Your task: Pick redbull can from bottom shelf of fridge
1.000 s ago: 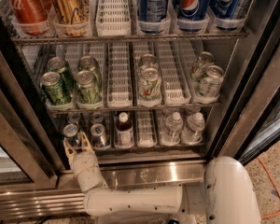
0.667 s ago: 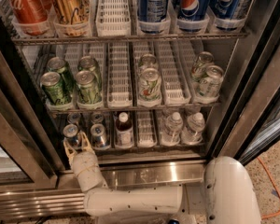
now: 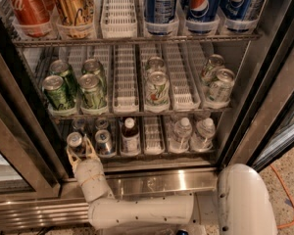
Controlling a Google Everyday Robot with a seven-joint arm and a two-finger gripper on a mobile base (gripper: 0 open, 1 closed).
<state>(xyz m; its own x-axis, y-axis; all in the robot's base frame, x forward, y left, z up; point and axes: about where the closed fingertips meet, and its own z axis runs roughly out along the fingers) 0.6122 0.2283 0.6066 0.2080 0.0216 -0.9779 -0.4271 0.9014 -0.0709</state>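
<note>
The fridge [image 3: 162, 180] stands open in the camera view. Its bottom shelf [image 3: 153, 156] holds several slim silver-and-blue redbull cans in the left lanes. The front left redbull can [image 3: 74, 140] stands at the shelf's front edge, and another [image 3: 104, 141] is just to its right. My gripper [image 3: 81, 151] reaches up from below the shelf lip and sits right at the front left can, partly covering its lower half. My white arm [image 3: 137, 212] runs along the fridge base.
A dark, pale-labelled white-capped bottle [image 3: 130, 137] and two clear water bottles [image 3: 182, 133] share the bottom shelf. Green cans [image 3: 59, 92] stand in the rack above. The door frame [image 3: 267, 94] stands close on the right. An orange cable [image 3: 285, 199] lies on the floor.
</note>
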